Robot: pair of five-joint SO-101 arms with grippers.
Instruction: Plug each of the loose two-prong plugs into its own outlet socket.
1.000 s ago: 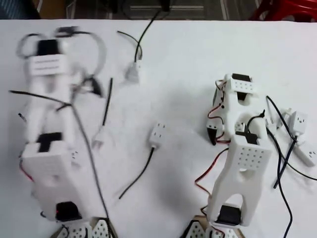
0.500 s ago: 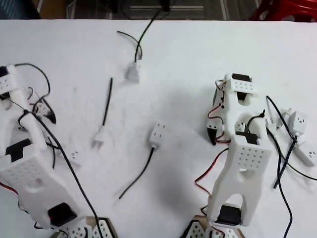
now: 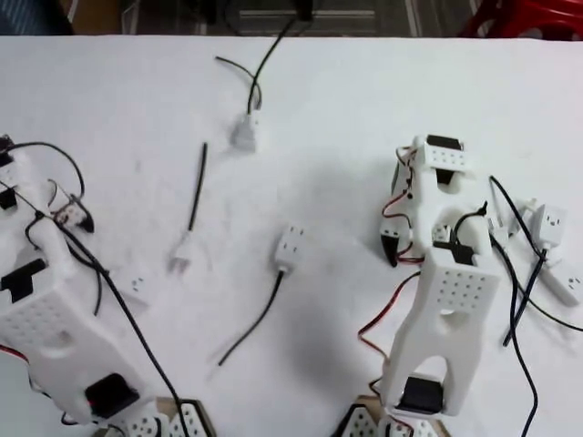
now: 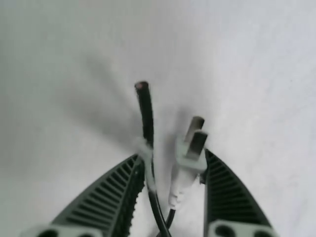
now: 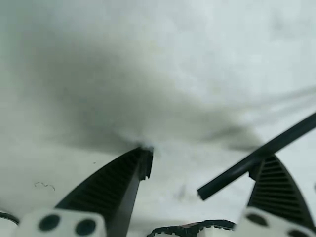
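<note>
Left end effector (image 4: 173,159) above desk (image 3: 364,109), near its left edge. Fingers pinching white two-prong plug (image 4: 190,148) together with its folded black cable (image 4: 144,106); 2 prongs point away from wrist.

Right end effector (image 5: 205,160) low over desk, right of centre, fingers spread; dark cord (image 5: 256,155) passes just beside 1 finger.

On desk:
- second plug (image 3: 180,259) with cord, left of centre
- outlet socket (image 3: 291,243) near centre
- another socket (image 3: 549,221) at right edge among cords
</note>
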